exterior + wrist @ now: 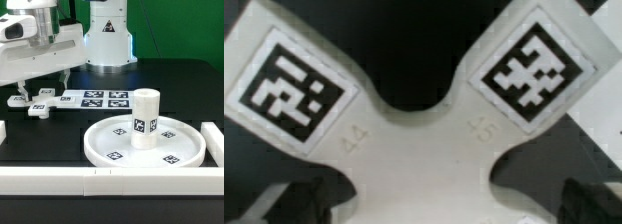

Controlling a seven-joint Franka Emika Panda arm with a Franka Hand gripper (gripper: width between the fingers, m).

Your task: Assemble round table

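- Black tabletop before a green backdrop, edged with white border blocks (60, 180).
- Far on the exterior view's left, the cross-shaped piece (32, 104) lies flat on the table, tags up.
- Just above it hangs the gripper (62, 82). In the wrist view its fingers (281, 200) stand apart on either side of the piece's waist (420, 160); whether they touch it, I cannot tell.
- Beside it lies the marker board (98, 98).
- Toward the right sits the round disc (105, 148), with the cylinder (146, 118) upright on its middle.
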